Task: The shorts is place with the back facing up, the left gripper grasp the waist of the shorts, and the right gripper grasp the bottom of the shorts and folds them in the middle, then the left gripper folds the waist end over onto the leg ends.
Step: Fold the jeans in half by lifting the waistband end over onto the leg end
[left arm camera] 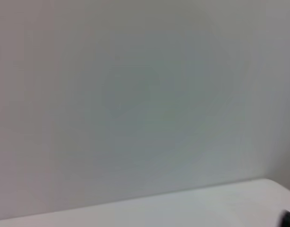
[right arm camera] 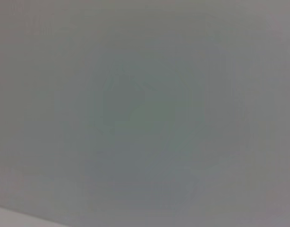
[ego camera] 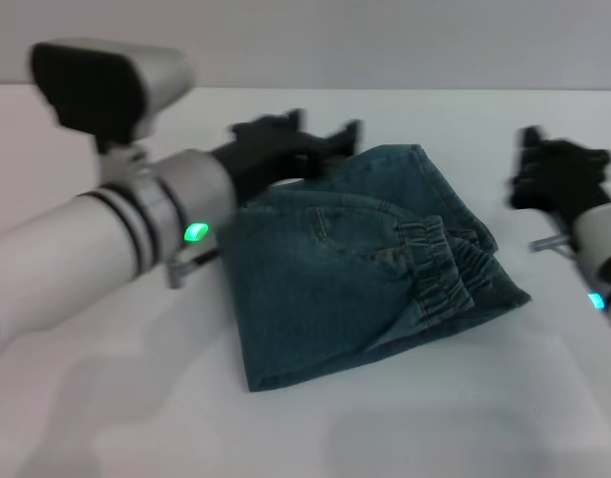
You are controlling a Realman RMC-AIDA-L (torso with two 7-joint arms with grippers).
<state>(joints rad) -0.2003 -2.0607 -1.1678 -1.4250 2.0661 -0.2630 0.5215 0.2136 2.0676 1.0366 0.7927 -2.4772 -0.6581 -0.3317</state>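
On the white worktop (ego camera: 405, 418), which fills the head view from the near edge back to a pale wall, one item of clothing and two robot arms are on show. Largest item: the left arm, a silver-white cylinder entering from the near left and reaching across toward the middle, with a black band round it, a small round green light (ego camera: 195, 233) on its side and a boxy grey and black camera housing (ego camera: 106, 85) mounted above it. Next: the shorts (ego camera: 370, 264), blue-green washed denim, lying folded into a compact, roughly square bundle at the centre of the worktop, a little right of the left arm; the gathered waistband (ego camera: 450, 261) sits on top toward the bundle's right side, a curved pocket seam shows on the upper layer, and a straight stitched edge runs along the near side. Next: the left hand (ego camera: 330, 139), a black two-pronged claw, lies at the far left corner of the bundle, its prongs spread apart with nothing between them; whether it touches the cloth cannot be told. Next: the right hand (ego camera: 554, 174), also black, stands off to the right of the shorts, apart from them, with the end of its silver arm and a small cyan-blue light (ego camera: 595, 300) at the right edge; how far its fingers are parted cannot be told. The two wrist views show only pale wall and a strip of white worktop, apart from a black fingertip at the lower right corner of the left one.
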